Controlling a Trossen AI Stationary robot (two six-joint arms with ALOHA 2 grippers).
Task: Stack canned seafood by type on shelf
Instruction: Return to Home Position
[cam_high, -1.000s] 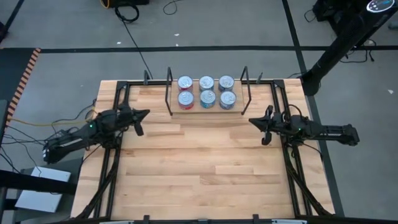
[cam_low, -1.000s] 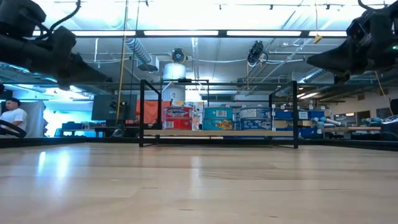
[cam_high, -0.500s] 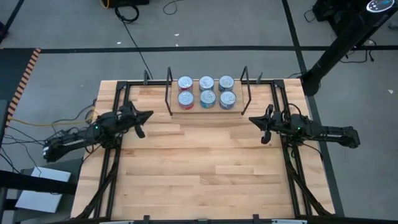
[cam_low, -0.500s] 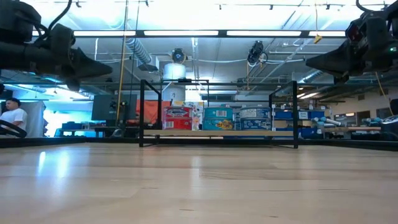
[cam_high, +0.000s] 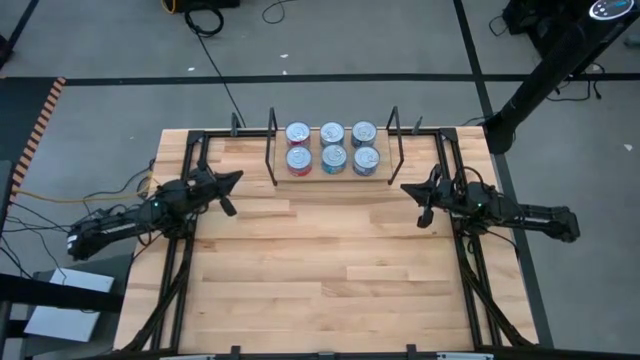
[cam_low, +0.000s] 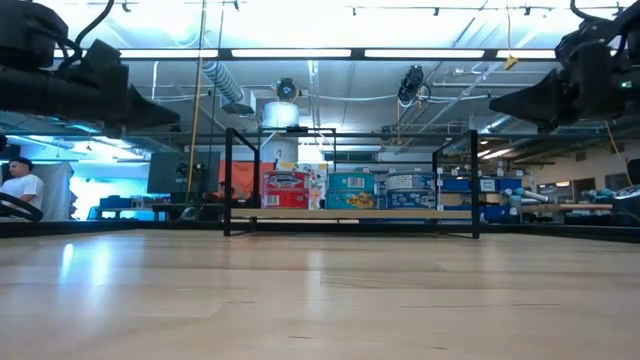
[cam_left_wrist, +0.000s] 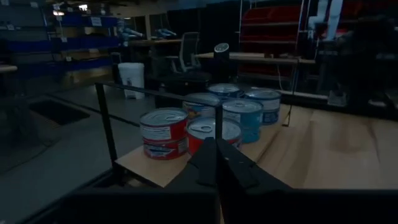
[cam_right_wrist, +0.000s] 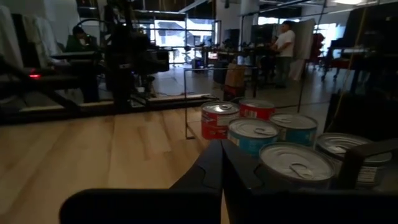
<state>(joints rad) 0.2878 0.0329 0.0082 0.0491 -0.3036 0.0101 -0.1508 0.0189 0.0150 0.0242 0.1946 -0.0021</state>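
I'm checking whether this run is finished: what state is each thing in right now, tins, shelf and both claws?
red tins: upright, stacked, at the shelf's left end
blue tins: upright, stacked, filling the rest of the shelf
shelf: standing upright, holding every tin
left claw: shut, empty, raised left of the shelf
right claw: shut, empty, raised right of the shelf

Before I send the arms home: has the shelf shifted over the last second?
No. In the high view the shelf stands where it did against the far edge of the table, and its tins keep their places.
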